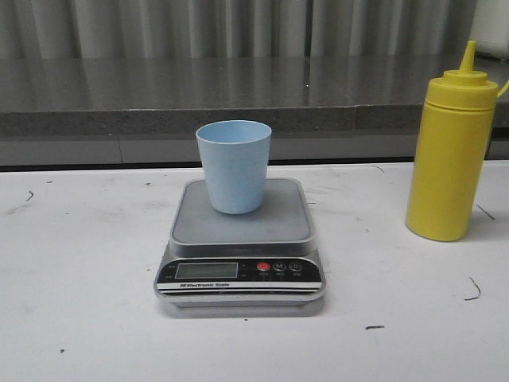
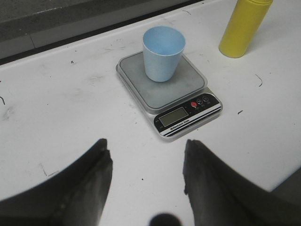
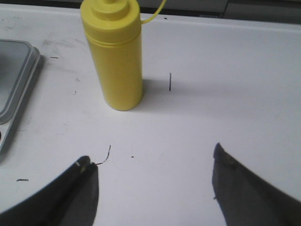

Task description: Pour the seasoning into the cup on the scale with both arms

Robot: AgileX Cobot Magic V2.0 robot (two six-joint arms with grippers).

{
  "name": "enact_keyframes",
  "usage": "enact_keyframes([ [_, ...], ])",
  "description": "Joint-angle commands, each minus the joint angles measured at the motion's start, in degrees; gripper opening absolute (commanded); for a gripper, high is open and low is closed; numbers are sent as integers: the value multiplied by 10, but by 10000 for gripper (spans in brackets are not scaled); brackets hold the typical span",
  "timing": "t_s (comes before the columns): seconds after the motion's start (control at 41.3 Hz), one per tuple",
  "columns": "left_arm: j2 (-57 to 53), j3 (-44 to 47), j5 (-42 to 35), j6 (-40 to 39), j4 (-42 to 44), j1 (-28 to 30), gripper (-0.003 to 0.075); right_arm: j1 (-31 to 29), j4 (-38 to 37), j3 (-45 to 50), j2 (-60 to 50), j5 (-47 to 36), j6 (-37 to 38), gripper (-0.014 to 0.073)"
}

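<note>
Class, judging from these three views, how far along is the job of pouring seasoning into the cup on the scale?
Done: the cup stands upright on the scale. In hand: nothing; the left end effector and right end effector are both open and empty above the table. Left: everything else. The seasoning bottle stands uncapped and untouched beside the scale, the cup looks empty, so gripping and pouring remain.

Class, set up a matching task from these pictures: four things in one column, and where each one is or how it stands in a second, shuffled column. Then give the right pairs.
Things:
1. cup
2. bottle
3. scale
4. left gripper

Place or state:
A. upright on the table, right of the scale
B. open, holding nothing
C. on the scale's platform
D. flat on the table, display facing the robot

Pairs: 1-C, 2-A, 3-D, 4-B
</note>
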Motion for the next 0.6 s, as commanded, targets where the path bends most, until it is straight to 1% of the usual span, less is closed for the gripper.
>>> enact_keyframes([
  [0.0,2,-14,-38,-5,-4,-2,353,19,-5,-18,3,-40,-18,572],
  [0.097,2,-14,-38,-5,-4,-2,353,39,-8,-18,3,-48,-37,619],
  [0.169,2,-14,-38,-5,-4,-2,353,46,-11,-18,3,-64,-51,614],
  [0.29,2,-14,-38,-5,-4,-2,353,47,-20,-18,3,-122,-54,614],
  [0.411,2,-14,-38,-5,-4,-2,353,47,0,-18,4,-192,-54,614],
  [0.58,2,-14,-38,-5,-4,-2,353,49,16,-18,51,-210,-54,614],
])
